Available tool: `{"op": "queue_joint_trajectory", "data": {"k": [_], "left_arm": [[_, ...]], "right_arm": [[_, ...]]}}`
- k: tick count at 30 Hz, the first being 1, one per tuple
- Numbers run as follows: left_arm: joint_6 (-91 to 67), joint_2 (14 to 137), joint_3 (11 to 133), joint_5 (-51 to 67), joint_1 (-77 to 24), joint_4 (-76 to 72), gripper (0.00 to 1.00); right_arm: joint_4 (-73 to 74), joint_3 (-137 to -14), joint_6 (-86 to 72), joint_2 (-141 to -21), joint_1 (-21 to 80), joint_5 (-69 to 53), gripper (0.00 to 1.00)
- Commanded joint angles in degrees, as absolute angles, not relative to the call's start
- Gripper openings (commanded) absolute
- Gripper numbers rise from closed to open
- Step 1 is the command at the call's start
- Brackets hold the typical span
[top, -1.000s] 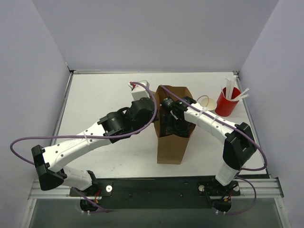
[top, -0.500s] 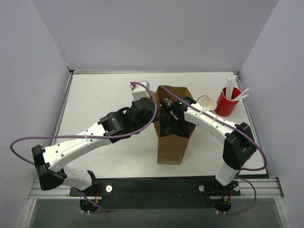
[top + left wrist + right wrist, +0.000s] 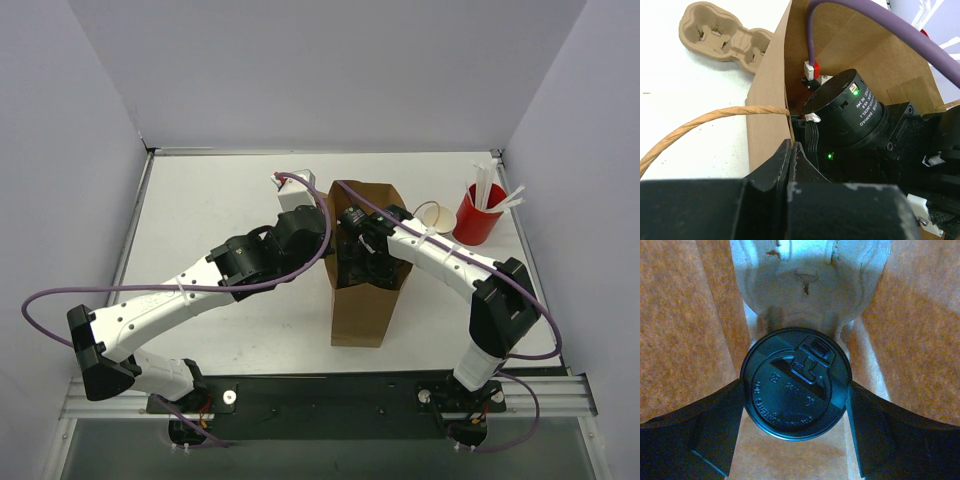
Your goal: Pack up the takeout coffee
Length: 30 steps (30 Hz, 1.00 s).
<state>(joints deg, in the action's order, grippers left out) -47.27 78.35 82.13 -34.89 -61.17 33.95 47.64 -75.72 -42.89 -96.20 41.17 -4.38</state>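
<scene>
Our right end effector (image 3: 795,390) is down inside the bag (image 3: 358,310) and grasps the coffee (image 3: 796,375), with one finger on each side of its black lid. The coffee is inside the bag, lid up, just beside a pale tray (image 3: 805,285). Our left end effector (image 3: 790,152) is clenched on the bag's left rim.

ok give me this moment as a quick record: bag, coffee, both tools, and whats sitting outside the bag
paper bag: upright mid-table, mouth open
left tool: shut on the paper bag's rim, beside its twine handle
right tool: reaching down inside the paper bag
takeout coffee: inside the bag, gripped on both sides by the right tool
outside the bag: red cup with white sticks, tan cup, pulp carrier
</scene>
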Motion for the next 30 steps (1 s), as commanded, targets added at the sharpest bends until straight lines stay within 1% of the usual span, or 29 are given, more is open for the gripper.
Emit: {"op": "queue_joint_trajectory", "data": {"k": [1, 30], "left_arm": [[-46.23, 77.78, 84.02, -36.74, -61.0, 31.11, 0.0], [-45.97, 78.05, 84.46, -37.0, -61.0, 31.2, 0.0]], "right_arm": [[51.42, -72.16, -42.01, -99.49, 41.13, -2.2, 0.41], [50.89, -72.6, -41.22, -99.84, 41.22, -0.53, 0.41]]}}
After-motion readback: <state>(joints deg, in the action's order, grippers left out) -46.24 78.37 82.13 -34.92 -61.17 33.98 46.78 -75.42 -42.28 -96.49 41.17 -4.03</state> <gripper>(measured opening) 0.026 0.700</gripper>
